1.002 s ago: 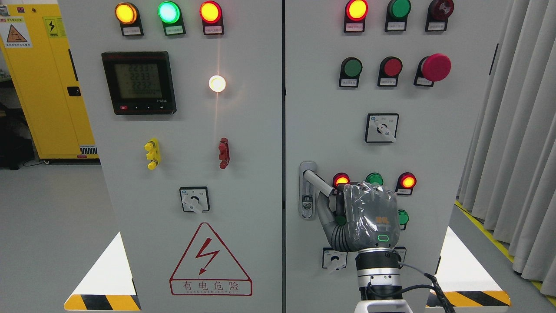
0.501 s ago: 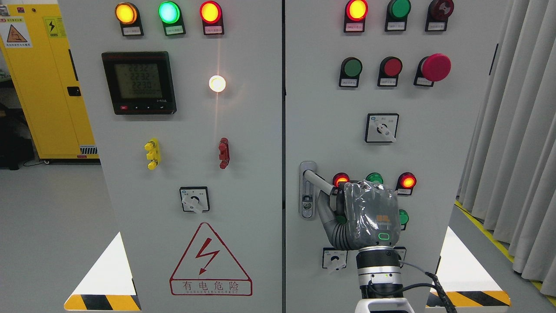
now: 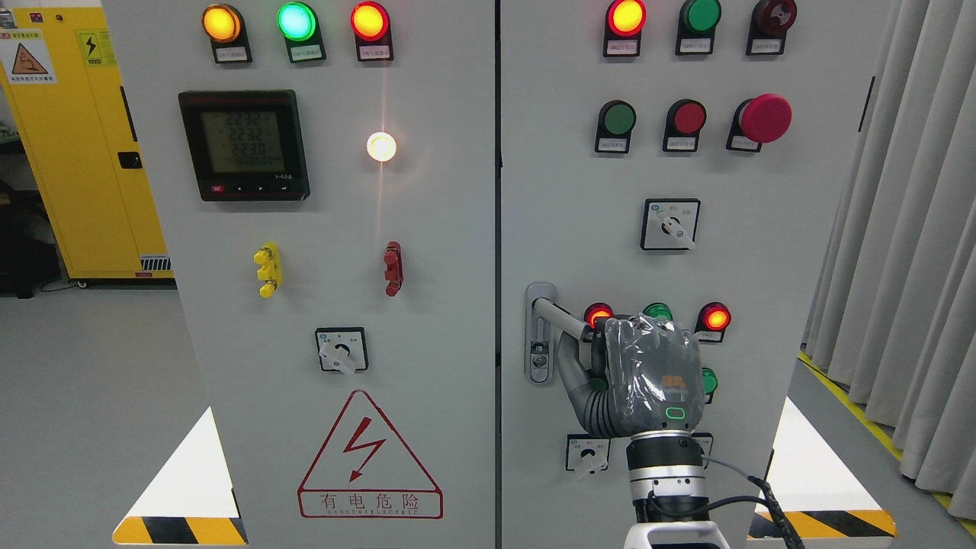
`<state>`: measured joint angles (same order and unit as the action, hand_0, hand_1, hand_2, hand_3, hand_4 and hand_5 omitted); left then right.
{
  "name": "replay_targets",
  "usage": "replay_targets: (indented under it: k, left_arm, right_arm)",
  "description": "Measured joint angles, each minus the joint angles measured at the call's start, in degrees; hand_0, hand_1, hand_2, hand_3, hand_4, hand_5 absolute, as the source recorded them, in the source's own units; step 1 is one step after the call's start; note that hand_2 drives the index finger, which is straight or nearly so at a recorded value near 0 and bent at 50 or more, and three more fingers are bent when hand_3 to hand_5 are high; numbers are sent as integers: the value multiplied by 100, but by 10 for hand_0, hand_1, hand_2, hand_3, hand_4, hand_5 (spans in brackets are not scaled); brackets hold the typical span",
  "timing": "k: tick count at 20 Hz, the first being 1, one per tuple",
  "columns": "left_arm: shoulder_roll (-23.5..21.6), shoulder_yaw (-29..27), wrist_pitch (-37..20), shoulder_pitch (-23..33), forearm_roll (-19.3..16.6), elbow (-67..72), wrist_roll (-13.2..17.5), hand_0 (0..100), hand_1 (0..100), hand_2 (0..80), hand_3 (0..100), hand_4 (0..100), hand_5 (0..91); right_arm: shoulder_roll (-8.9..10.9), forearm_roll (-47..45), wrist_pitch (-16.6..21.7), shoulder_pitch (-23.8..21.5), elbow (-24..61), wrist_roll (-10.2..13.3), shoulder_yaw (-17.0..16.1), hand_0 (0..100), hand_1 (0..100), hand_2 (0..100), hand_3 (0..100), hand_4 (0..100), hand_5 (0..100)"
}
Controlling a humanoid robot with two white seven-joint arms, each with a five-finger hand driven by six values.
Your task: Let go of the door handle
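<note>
Right hand (image 3: 646, 374) stayed in place, still gripping door handle (image 3: 563, 318)

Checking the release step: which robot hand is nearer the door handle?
Right. The right robot hand is at the door handle, thumb under its bar; whether it grips is unclear. The left is out of view.

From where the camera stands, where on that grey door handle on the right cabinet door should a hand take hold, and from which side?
Grip the door handle on its free bar, right of the pivot plate, coming from below and the right. The bar juts out and slants down to the right, so fingers can wrap it there. The right robot hand is already at that end, thumb beneath the bar.
</note>
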<state>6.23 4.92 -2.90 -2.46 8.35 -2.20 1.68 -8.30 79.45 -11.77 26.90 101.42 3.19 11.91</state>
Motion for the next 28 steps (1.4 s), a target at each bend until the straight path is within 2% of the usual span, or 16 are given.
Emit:
replay_targets:
  k: [28]
  left_arm:
    - [0,0,0,0,0,0,0,120,556,0,0,0,0]
  right_arm:
    - [9,-5,17,14,55,-32,-41,643,362,929,1000,969,932]
